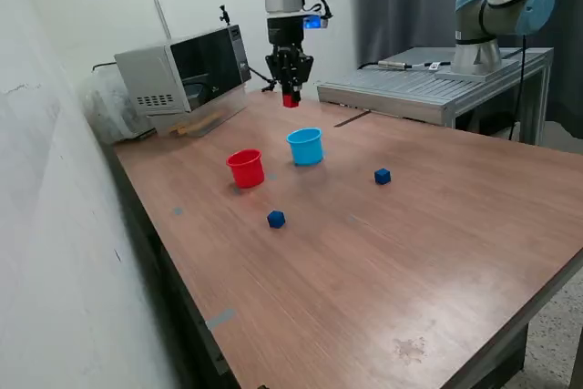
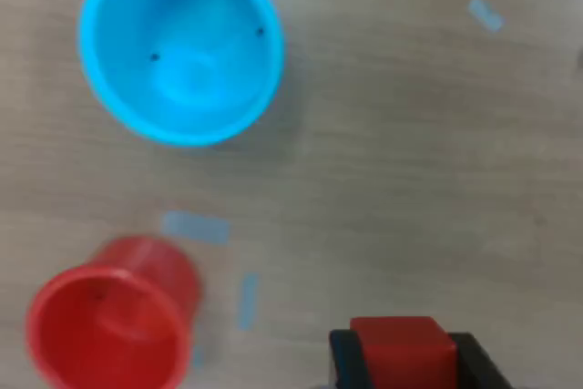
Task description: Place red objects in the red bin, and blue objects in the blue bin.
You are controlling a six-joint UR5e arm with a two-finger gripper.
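Wood-grain tabletop (image 1: 437,252) serves as the work surface, with a microwave (image 1: 187,70) at the back. Left to right in the exterior view: the red bin (image 1: 246,168) stands upright below and left of the fingers; one blue cube (image 1: 276,219) lies well below them, nearer the camera; the gripper (image 1: 291,95) hangs raised, fingers clamped on a red cube (image 2: 401,350), judged held high for carrying to the red bin; the blue bin (image 1: 305,147) sits almost beneath; a second blue cube (image 1: 382,176) lies apart on the right.
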